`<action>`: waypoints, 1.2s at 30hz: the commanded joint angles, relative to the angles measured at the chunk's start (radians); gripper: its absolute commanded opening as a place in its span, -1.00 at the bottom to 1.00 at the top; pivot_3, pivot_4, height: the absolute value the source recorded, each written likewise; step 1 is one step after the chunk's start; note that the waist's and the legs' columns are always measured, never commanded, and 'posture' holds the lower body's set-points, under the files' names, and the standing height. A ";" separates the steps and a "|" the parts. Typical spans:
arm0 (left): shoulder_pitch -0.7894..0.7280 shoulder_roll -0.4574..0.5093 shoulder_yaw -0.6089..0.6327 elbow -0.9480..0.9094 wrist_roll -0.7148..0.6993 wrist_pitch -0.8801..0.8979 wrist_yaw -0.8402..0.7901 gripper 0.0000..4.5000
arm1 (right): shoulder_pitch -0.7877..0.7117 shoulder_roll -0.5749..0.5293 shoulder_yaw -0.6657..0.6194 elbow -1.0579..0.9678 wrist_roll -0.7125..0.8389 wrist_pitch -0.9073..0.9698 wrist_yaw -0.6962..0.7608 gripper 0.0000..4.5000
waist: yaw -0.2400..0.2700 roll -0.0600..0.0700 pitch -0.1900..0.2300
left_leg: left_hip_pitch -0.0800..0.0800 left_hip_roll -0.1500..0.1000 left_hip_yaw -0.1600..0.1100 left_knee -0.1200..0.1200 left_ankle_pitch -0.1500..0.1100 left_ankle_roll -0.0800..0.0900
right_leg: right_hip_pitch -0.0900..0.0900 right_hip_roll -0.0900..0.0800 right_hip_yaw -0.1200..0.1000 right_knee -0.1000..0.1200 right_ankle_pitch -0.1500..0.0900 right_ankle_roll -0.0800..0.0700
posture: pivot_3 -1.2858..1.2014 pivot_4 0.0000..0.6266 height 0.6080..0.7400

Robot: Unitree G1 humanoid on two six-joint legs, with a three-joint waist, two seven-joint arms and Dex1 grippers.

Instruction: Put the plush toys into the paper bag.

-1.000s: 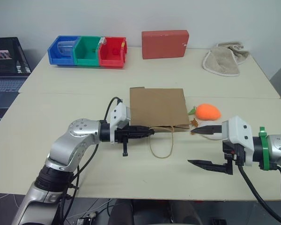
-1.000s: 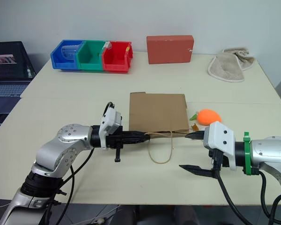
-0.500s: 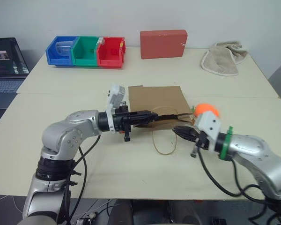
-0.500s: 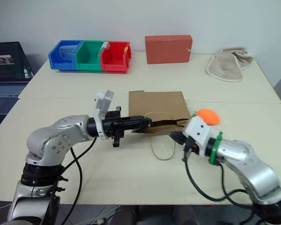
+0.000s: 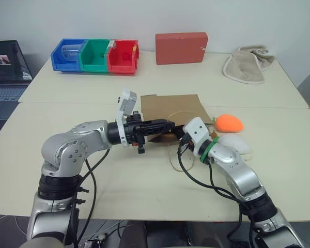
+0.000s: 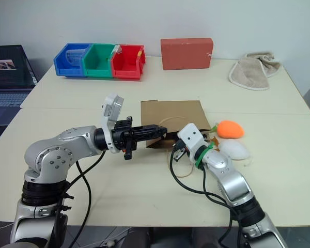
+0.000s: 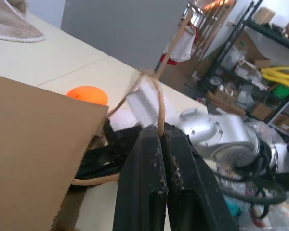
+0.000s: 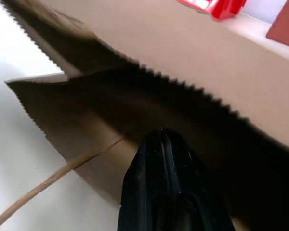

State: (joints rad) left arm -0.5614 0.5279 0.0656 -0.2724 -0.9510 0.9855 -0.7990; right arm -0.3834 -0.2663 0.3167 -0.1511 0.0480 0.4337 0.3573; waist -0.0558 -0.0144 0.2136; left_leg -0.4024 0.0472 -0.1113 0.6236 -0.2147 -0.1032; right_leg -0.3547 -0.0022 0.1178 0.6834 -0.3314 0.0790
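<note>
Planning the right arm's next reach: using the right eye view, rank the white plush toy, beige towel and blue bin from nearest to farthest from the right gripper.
From the right gripper at the bag mouth:
1. White plush toy, to its right.
2. Blue bin, far back left.
3. Beige towel, far back right; nearly level with the bin.

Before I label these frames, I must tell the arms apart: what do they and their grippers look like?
Both arms are rounded silver metal with black joint bands and loose black cables. Each wrist carries a white block ahead of a gripper of two black fingers: left gripper, right gripper. Only the right arm wears a green ring behind its white block.
</note>
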 commanded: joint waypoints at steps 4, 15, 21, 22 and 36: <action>-0.065 -0.058 0.129 0.005 -0.167 0.066 0.165 -1.00 | -0.031 0.082 0.022 0.158 -0.118 -0.087 -0.099 -0.99 | 0.000 0.000 0.000 | 0.000 0.000 0.000 0.000 0.000 0.000 | 0.000 0.000 0.000 0.000 0.000 0.000 | 0.03 -0.52 1.00; -0.273 -0.056 0.233 0.117 -0.267 0.043 0.322 -1.00 | -0.043 0.123 0.004 0.202 -0.137 -0.079 -0.070 -0.99 | -0.001 0.000 0.000 | 0.000 0.000 -0.001 0.000 0.000 0.000 | 0.000 0.000 -0.001 0.001 0.000 0.000 | 0.03 -0.52 1.00; -0.342 -0.058 0.240 0.161 -0.213 -0.039 0.329 -1.00 | -0.052 0.134 -0.006 0.197 -0.140 -0.065 -0.055 -0.99 | -0.001 0.000 0.000 | 0.000 0.000 0.000 0.000 0.000 0.000 | 0.000 0.000 -0.001 0.001 0.000 0.000 | 0.03 -0.52 1.00; -0.344 -0.056 0.237 0.164 -0.208 -0.045 0.324 -1.00 | -0.053 0.135 -0.008 0.196 -0.141 -0.063 -0.053 -0.99 | -0.001 0.000 0.000 | 0.000 0.000 0.000 0.000 0.000 0.000 | -0.001 0.000 -0.001 0.001 0.000 0.000 | 0.03 -0.52 1.00; -0.244 -0.062 0.168 0.090 -0.157 -0.060 0.246 -1.00 | -0.104 0.093 -0.053 0.065 -0.113 -0.003 0.031 -0.99 | -0.001 0.000 0.000 | -0.004 0.000 0.000 -0.001 0.000 0.000 | -0.004 0.000 -0.001 0.001 0.000 0.000 | 0.03 -0.52 1.00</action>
State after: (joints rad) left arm -0.8051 0.4668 0.2393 -0.1364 -1.1115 0.9511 -0.5369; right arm -0.4619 -0.1662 0.2915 -0.0087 -0.0856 0.4199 0.3679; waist -0.0569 -0.0146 0.2135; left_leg -0.4074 0.0470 -0.1117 0.6232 -0.2146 -0.1037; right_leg -0.3601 -0.0024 0.1170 0.6843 -0.3314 0.0790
